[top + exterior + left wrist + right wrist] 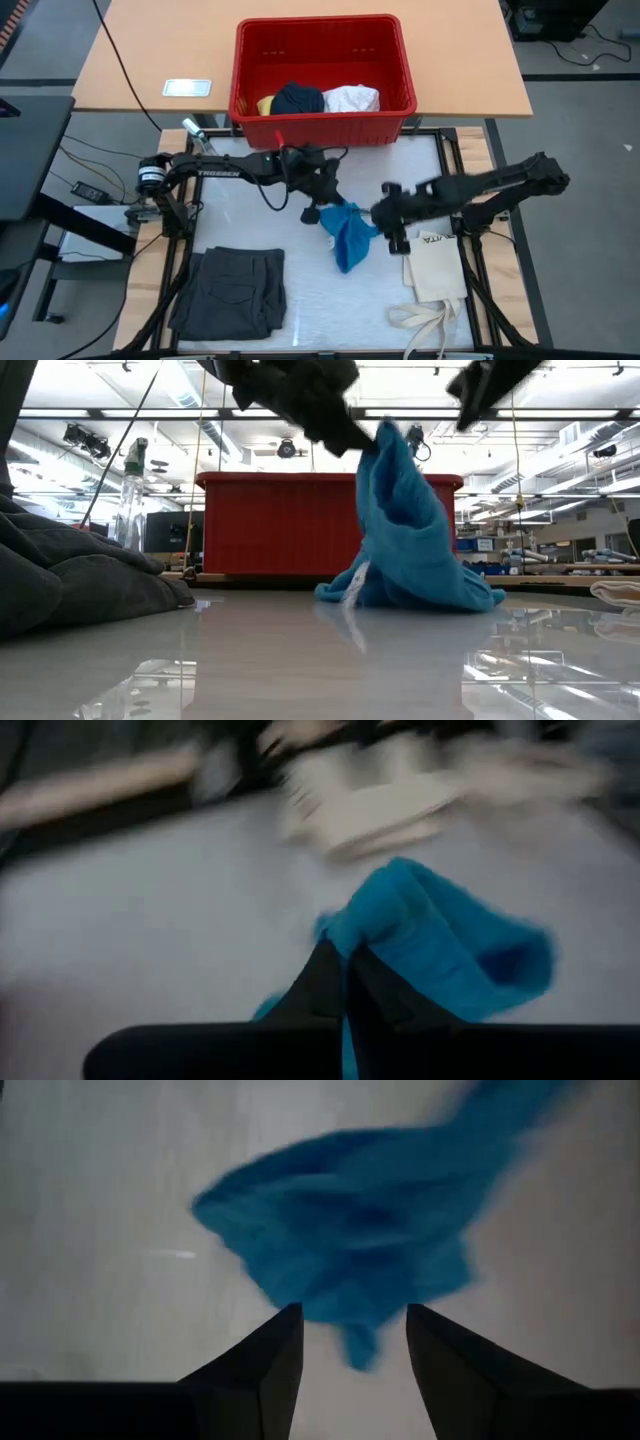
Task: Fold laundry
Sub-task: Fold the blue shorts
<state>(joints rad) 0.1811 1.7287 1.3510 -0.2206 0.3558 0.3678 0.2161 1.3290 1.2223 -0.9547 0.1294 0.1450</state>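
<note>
Two arms, matte black throughout, slim tubular links with bulkier joint housings. Left arm (235,168): white "TROSSEN" lettering along the forearm link, a black cable looping beside the wrist, silver-capped motor at the base. Right arm (480,190): same black finish; its fingers (265,1370) are dark, wedge-shaped, tapering.

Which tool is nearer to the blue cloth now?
Left. The left tool is shut on the blue cloth and lifts its top corner; the right tool is open just beside it, apart.
</note>
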